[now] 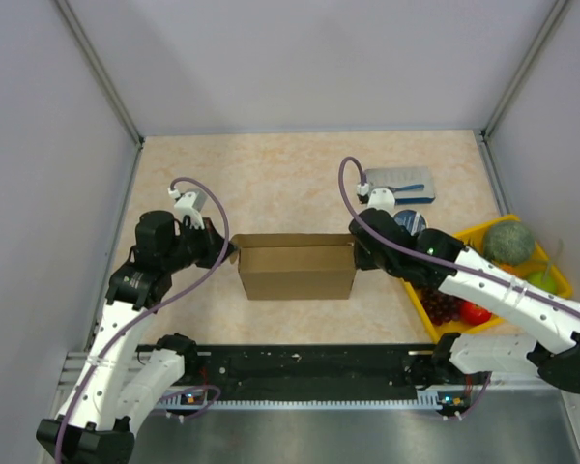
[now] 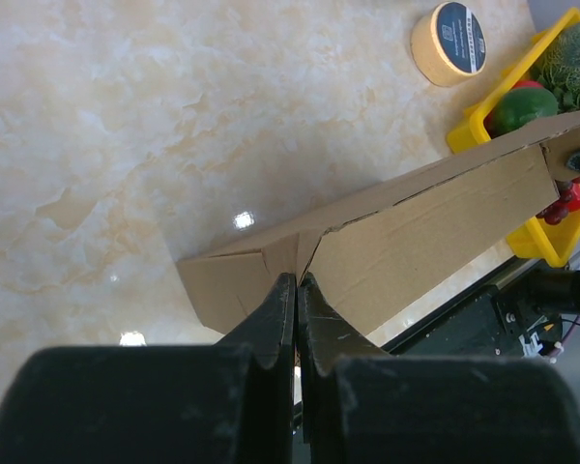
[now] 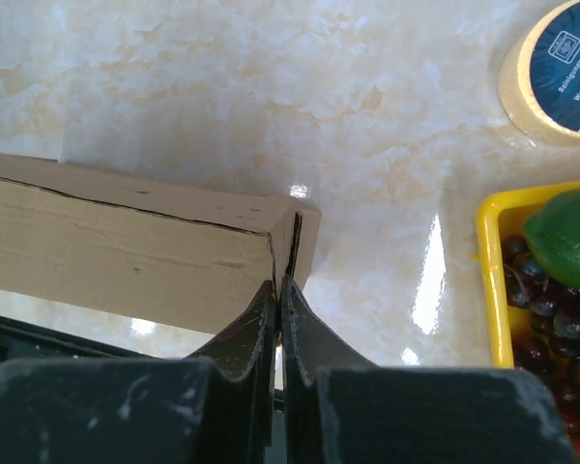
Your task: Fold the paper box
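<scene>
Matt cardboard paper box (image 1: pixel 297 268), glossy table (image 1: pixel 290 174)

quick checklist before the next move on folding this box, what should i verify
1. Left gripper shut on the left end of the paper box: ok.
2. Right gripper shut on the box's right end: ok.
3. Top flaps fully closed: no.
4. Box apart from the yellow tray: ok.
5. Round sponge clear of the box: ok.
</scene>
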Controlling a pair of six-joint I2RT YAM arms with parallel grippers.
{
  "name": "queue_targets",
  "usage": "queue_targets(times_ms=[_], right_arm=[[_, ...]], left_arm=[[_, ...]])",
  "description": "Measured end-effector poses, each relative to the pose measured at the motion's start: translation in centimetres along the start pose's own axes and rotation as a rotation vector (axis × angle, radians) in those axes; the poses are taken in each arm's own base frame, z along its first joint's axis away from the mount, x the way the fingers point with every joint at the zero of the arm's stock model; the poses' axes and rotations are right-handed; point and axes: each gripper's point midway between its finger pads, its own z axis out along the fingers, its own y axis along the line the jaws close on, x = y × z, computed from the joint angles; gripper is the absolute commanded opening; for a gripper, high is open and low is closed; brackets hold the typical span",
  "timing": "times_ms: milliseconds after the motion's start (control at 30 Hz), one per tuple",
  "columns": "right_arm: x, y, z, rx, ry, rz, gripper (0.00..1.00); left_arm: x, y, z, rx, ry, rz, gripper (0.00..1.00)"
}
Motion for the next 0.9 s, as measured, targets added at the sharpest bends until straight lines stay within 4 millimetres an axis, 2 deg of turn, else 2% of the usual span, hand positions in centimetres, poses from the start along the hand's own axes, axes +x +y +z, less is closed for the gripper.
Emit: queue_targets(times_ms=[300,900], right_arm=[[0.33,-0.55,-0.06,-0.03,-0.031,-0.074,0.0],[0.99,-0.01,0.47,0.005,-0.037,0.01,0.0]], left_arm=[[0.16,-0.27,-0.01,0.016,0.006,-0.002,0.0],[0.51,-0.65,0.13,-0.066,-0.034,-0.151,0.0]])
